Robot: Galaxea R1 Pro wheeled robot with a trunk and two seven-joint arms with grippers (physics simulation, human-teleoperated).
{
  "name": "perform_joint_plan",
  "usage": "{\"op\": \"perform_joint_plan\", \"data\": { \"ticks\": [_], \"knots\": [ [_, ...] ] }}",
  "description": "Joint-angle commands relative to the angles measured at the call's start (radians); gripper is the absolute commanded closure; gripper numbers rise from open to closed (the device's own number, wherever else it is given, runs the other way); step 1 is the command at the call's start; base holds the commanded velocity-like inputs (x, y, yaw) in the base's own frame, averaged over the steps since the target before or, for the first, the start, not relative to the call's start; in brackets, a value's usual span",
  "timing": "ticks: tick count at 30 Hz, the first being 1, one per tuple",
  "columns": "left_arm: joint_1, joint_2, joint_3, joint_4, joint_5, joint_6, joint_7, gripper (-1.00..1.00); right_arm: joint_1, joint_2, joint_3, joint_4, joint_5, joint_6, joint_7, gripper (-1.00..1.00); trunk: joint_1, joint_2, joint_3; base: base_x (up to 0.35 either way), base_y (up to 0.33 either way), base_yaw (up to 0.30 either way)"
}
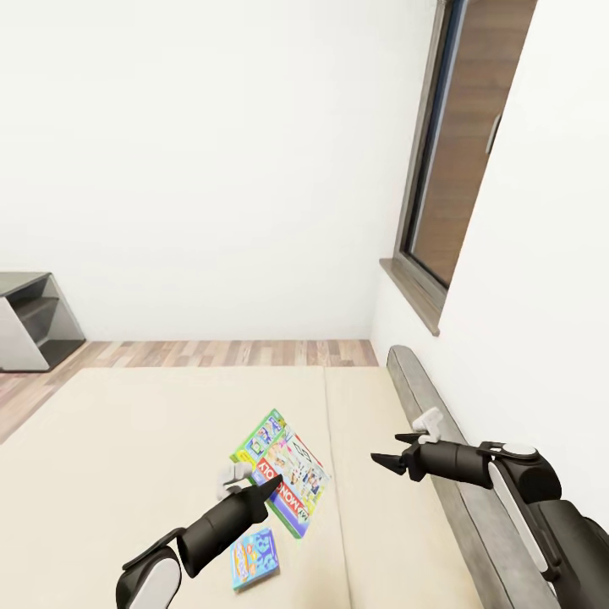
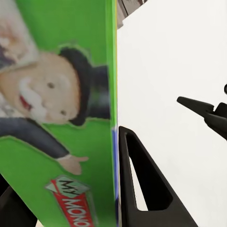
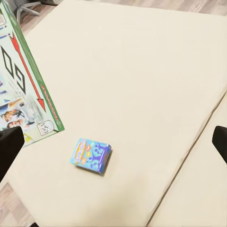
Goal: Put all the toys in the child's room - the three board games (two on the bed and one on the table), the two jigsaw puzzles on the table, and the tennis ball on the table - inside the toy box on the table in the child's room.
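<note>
Two board games show over the bed (image 1: 127, 440): the green-and-white box (image 1: 288, 474), raised off the mattress in the left claw (image 1: 269, 485) clamped on its edge — thin, stiff, light, probably slick. The small blue box (image 1: 255, 558) lies flat, best pinched at an edge. The right claw (image 1: 389, 457) hangs spread, empty.

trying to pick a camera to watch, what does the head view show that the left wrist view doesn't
Head view alone: the small blue board game lying flat on the bed, the wood floor, the window and both arms. Left wrist view alone: the Monopoly man print close up and a left finger beside the box edge. Both: the green Monopoly board game at the left gripper, and the right gripper open.
</note>
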Motion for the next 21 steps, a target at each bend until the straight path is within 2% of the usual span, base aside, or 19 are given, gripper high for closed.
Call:
{"op": "perform_joint_plan", "data": {
  "ticks": [1, 11, 21],
  "knots": [
    [-0.001, 0.0, 0.0, 0.0, 0.007, 0.006, 0.001, 1.0, -0.001, -0.001, 0.001, -0.001, -0.005, 0.007, -0.001, -1.0, 0.001, -0.002, -0.001, 0.0, 0.0, 0.0],
    [-0.001, 0.001, 0.0, -0.001, 0.009, 0.008, 0.002, 1.0, -0.001, -0.001, 0.0, -0.001, -0.006, 0.007, 0.0, -1.0, 0.001, -0.002, 0.014, 0.0, 0.0, 0.0],
    [-0.001, -0.001, -0.001, 0.0, 0.007, 0.009, 0.007, 1.0, 0.003, -0.003, -0.003, 0.008, -0.01, -0.004, 0.007, -1.0, 0.001, -0.002, 0.019, 0.0, 0.0, 0.0]
  ]
}}
